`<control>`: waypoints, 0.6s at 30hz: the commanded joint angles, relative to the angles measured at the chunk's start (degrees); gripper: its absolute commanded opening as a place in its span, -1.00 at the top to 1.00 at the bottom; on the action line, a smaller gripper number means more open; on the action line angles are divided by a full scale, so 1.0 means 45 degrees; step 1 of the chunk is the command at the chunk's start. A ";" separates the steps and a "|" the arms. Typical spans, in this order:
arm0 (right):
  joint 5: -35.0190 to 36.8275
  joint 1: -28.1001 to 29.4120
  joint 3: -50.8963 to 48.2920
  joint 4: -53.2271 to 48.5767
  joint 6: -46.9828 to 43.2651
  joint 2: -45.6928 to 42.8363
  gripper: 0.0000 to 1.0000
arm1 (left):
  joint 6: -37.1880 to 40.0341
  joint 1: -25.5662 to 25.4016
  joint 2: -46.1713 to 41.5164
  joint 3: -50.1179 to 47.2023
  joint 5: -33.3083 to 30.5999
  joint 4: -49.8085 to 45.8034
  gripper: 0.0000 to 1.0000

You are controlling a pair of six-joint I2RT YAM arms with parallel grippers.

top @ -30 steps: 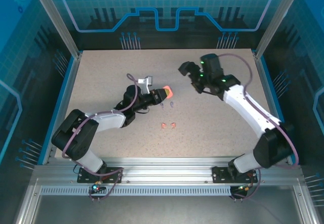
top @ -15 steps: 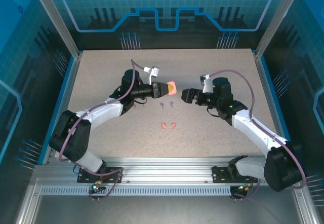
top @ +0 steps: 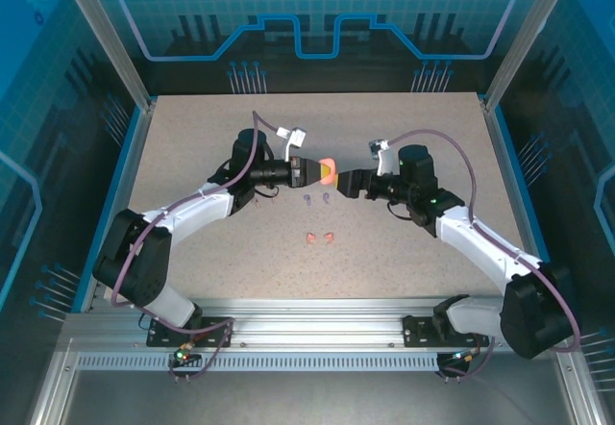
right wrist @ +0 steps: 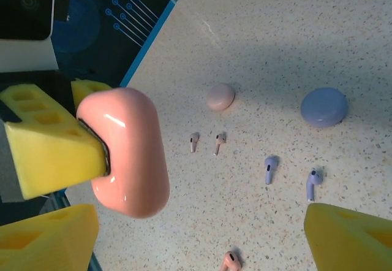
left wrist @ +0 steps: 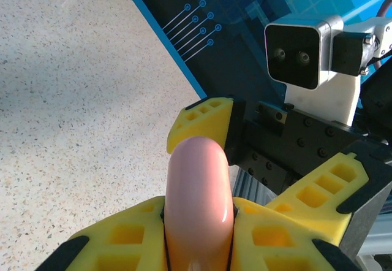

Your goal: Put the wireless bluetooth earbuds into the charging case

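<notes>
My left gripper [top: 320,167] is shut on a coral-pink charging case [top: 328,166], held above the table's middle; in the left wrist view the case [left wrist: 199,191] stands up between my yellow fingers [left wrist: 122,240]. My right gripper [top: 348,181] faces it, open, jaws wide on either side of the case's end without touching it. In the right wrist view the case [right wrist: 125,151] hangs at left between that gripper's [right wrist: 196,240] spread fingers. On the table lie pale pink earbuds [right wrist: 194,141], purple earbuds [right wrist: 270,168] and a coral earbud [right wrist: 229,260].
A shut pale pink case [right wrist: 220,97] and a shut purple case [right wrist: 324,106] lie on the speckled table beyond the buds. Two coral buds [top: 318,238] lie nearer the arm bases. Blue walls and an aluminium frame [top: 125,69] ring the table.
My right arm has swung down from the back of the table to meet the case. My left gripper carried the case up and to the right.
</notes>
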 commanded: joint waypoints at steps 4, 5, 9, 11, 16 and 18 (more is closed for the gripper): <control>-0.0211 0.0130 0.0589 0.0550 0.0038 0.0574 -0.73 | 0.0272 0.0053 -0.0252 0.0482 0.0485 0.0104 1.00; -0.0208 0.0119 0.0607 0.0553 0.0047 0.0654 -0.72 | 0.0282 0.0060 -0.0263 0.0488 0.0489 0.0110 1.00; -0.0018 0.0034 0.0525 0.0544 0.0059 0.0961 -0.70 | 0.0243 0.0053 -0.0283 0.0529 0.0623 0.0125 1.00; 0.0077 -0.0070 0.0448 0.0587 0.0125 0.1019 -0.68 | 0.0257 0.0056 -0.0303 0.0541 0.0696 0.0122 1.00; 0.0222 -0.0482 0.0130 0.0729 0.0378 0.1099 -0.66 | 0.0240 0.0061 -0.0410 0.0565 0.0814 0.0113 1.00; 0.0271 -0.0552 0.0139 0.0715 0.0410 0.1163 -0.65 | 0.0223 0.0061 -0.0451 0.0561 0.0825 0.0140 1.00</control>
